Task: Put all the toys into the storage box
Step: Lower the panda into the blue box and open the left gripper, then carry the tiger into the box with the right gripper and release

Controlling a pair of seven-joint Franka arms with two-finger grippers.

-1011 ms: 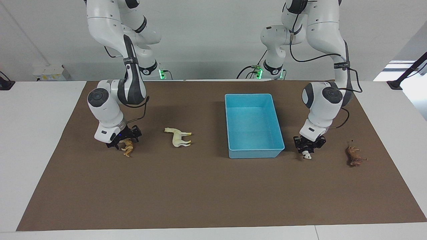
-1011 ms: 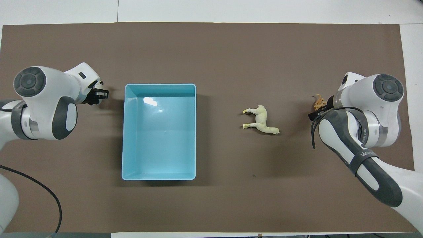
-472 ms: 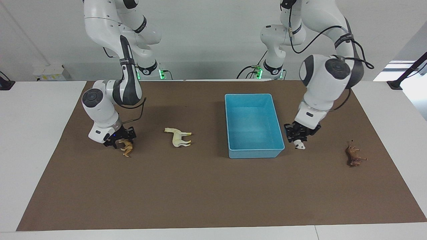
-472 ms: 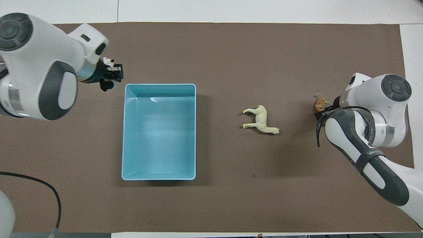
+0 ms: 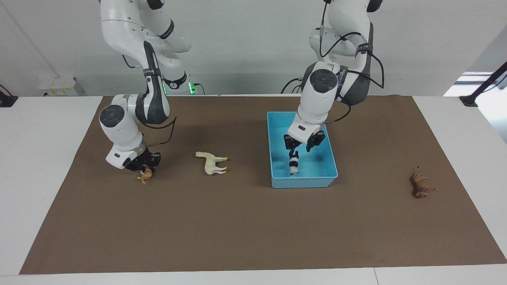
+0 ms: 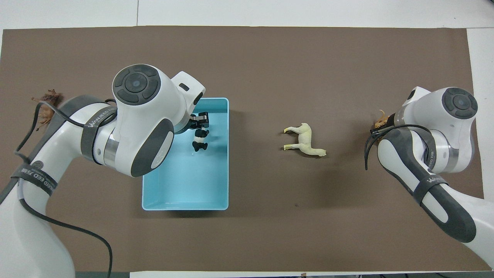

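Left end effector [image 5: 301, 145] is over the storage box [image 5: 277, 118], fingers spread; panda [image 5: 293, 164] just below them inside the box, released or dropping, so 1 of 4 in. Right end effector [image 5: 143, 163] is low at the tiger [image 5: 145, 176] at the right arm's end of the desk [image 5: 245, 229]; can't tell its fingers. Horse [image 5: 211, 162] lies between tiger and box. Lion [image 5: 420, 186] lies at the left arm's end. 3 left.

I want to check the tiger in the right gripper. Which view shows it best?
The facing view: the tiger lies partly in sight at the right gripper. In the overhead view, only its tip shows beside the arm.
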